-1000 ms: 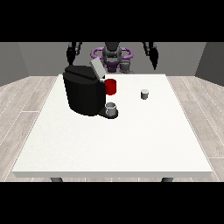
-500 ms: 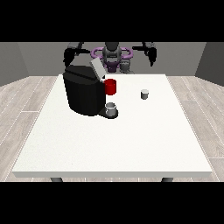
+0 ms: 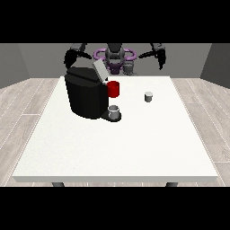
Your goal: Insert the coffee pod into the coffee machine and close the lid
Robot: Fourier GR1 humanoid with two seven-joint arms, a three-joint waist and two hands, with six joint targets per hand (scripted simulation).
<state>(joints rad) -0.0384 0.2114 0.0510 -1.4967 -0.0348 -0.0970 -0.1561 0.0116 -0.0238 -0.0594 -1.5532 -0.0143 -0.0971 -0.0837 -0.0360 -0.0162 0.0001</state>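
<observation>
A black coffee machine [image 3: 85,96] stands on the white table [image 3: 117,143] at the view's left, its grey lid [image 3: 99,70] tilted up and open. A small grey cup [image 3: 114,111] sits on its drip base. The small grey coffee pod [image 3: 148,96] stands on the table right of the machine, apart from both hands. The hand at the view's left [image 3: 69,57] hangs above and behind the machine. The hand at the view's right [image 3: 160,55] is raised beyond the table's far edge, well above the pod. Both hold nothing.
The machine's red pod holder sits under the open lid. The robot's torso [image 3: 116,58] is at the table's far edge.
Both arms have moved a little. The hand at the view's right stayed about level with the other. The pod, machine and lid have not moved.
</observation>
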